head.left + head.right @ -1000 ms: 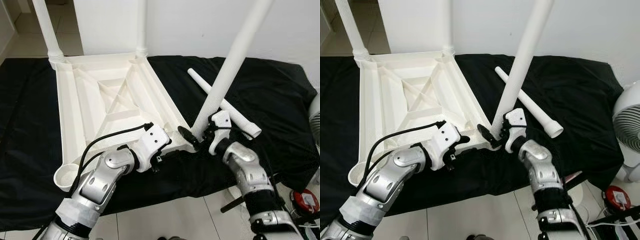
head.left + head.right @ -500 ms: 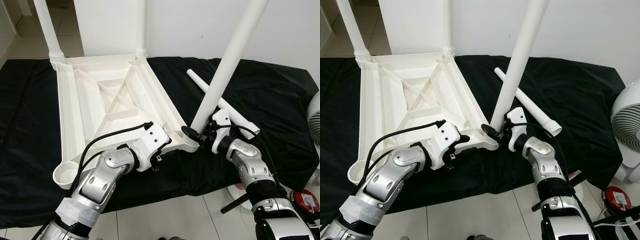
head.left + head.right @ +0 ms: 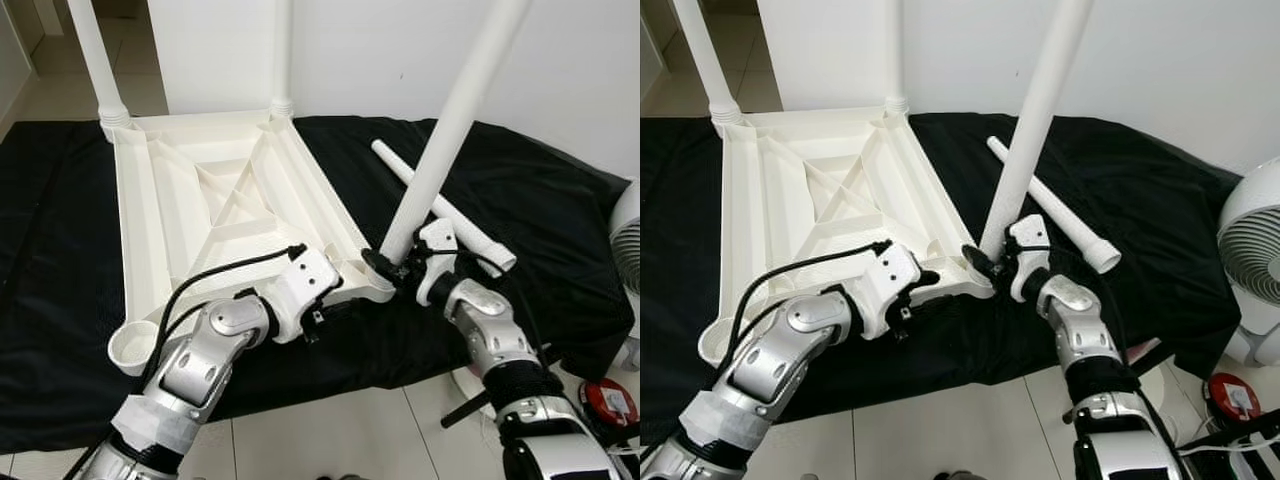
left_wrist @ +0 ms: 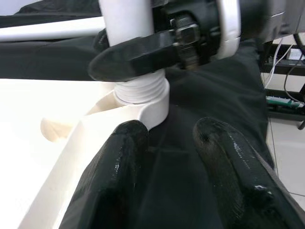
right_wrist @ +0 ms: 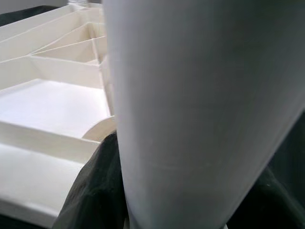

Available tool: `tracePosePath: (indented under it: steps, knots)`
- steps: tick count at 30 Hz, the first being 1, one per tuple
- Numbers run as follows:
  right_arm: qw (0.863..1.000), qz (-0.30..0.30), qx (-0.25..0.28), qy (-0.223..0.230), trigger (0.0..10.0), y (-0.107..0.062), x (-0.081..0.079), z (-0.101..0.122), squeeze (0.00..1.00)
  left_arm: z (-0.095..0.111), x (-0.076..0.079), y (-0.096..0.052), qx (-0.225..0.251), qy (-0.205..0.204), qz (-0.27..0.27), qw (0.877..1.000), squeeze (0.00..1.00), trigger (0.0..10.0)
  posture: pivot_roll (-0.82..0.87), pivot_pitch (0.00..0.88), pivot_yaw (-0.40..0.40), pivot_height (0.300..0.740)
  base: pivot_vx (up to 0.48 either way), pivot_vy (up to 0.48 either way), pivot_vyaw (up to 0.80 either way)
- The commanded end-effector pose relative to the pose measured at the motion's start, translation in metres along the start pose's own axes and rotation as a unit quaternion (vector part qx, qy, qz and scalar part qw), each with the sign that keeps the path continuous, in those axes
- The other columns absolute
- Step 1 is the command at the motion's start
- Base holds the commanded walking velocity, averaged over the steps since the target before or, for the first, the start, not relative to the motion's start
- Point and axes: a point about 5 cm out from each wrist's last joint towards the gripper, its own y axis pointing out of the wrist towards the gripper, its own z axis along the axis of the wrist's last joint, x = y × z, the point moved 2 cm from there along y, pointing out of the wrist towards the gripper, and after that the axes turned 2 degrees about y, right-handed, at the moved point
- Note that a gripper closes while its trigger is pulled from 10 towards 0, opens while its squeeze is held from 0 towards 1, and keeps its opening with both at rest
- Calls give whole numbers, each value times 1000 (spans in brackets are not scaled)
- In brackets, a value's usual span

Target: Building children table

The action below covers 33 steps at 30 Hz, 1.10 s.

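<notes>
Now my right tool (image 3: 400, 268) is clamped low on the leg (image 3: 445, 140) standing in the upturned tabletop's (image 3: 210, 205) near corner socket, my left tool (image 4: 167, 143) parted beside it; rigid, smooth plastic, probably light, so gripping near the threads seems best.

Black cloth (image 3: 540, 210) lies free far right; a loose leg (image 3: 440, 208) and two upright legs (image 3: 95, 60) block the far side.

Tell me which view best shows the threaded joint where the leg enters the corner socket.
The left wrist view: the leg's threaded end sits in the corner socket, close and sharp. In the eye views the right gripper partly covers it; the right wrist view has the leg's shaft, blurred.
</notes>
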Motion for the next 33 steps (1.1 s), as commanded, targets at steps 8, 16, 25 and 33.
tracePosePath:
  steps: [8,16,25,33]
  knots:
    - [979,-201,-19,13,10000,1,-11,-11,0,-1,5,4,-1,3,-3,1000,0,10000,76,5,-114,740,0,0,0]
    - [970,-242,-10,32,10000,5,-39,-15,0,-1,7,5,-1,5,-6,1000,0,10000,78,1,-116,740,0,0,0]
    - [967,-249,1,43,10000,3,-38,-11,1000,-2,8,6,-2,5,-9,1000,0,10000,74,0,-116,740,0,0,0]
    - [959,-283,20,31,10000,-19,-27,-9,1000,-3,9,5,-2,6,-12,1000,0,10000,73,0,-121,740,0,0,0]
